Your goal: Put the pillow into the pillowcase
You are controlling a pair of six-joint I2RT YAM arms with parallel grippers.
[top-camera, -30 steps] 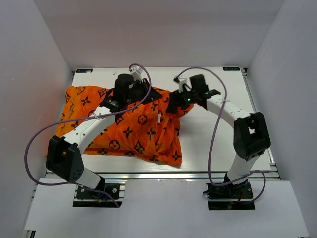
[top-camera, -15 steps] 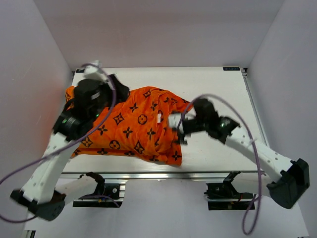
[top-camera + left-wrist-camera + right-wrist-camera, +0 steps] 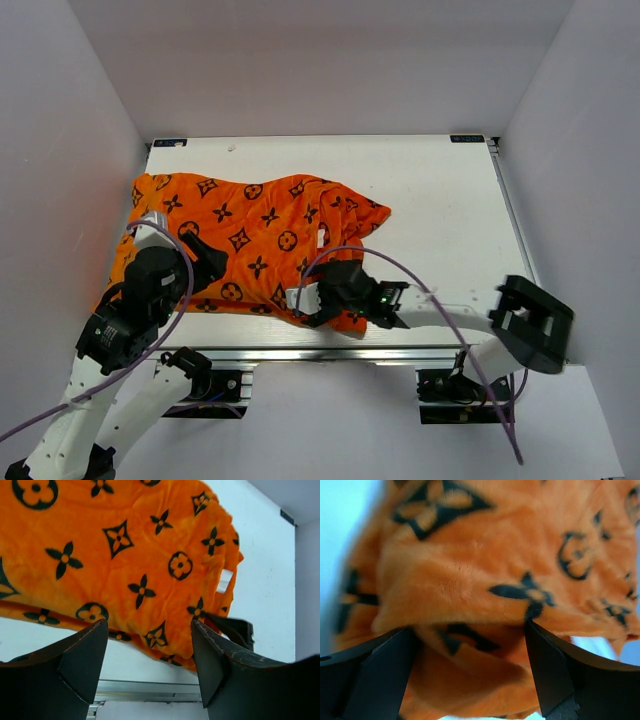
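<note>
Left jaws and right jaws both stand spread, pinching nothing. The orange pillowcase [image 3: 260, 240] lies bulging, centre-left on the tabletop [image 3: 440, 190]. No pillow shows; it is probably inside. Right jaws straddle the case's lower-right corner fold, so the next move likely calls for pinching there to tidy it.

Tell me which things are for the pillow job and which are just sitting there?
For the job:
- orange pillowcase
- left end effector, open
- right end effector, open, close up against the fabric
- the pillow, which I cannot see

Just there:
- table
- white walls
</note>
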